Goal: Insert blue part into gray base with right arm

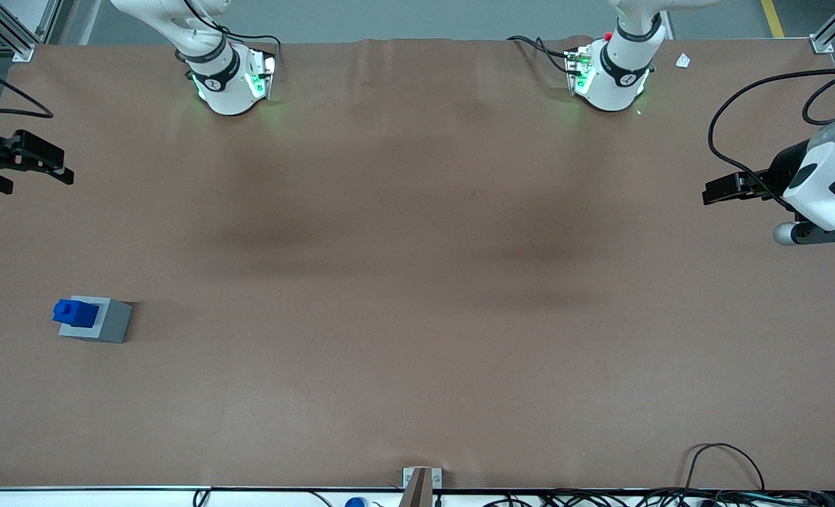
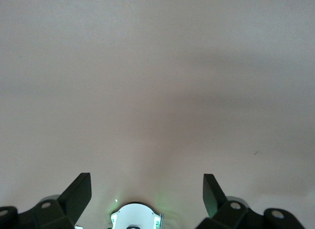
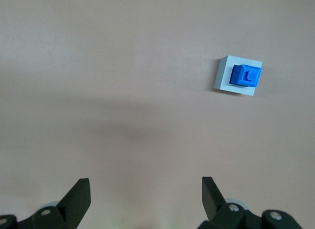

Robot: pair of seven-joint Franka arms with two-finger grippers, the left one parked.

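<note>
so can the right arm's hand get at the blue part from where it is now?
Probably yes. The blue part sits on the gray base, top exposed, nothing beside it. The hand hovers open, apart from it, farther from the front camera, with only bare table between.

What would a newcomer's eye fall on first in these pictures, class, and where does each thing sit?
First, the bright blue part, sitting on top of the gray base toward the working arm's end of the brown table, near the front camera. Next, the right arm's gripper, open and holding nothing, farther from the front camera than the base and well apart from it.
</note>
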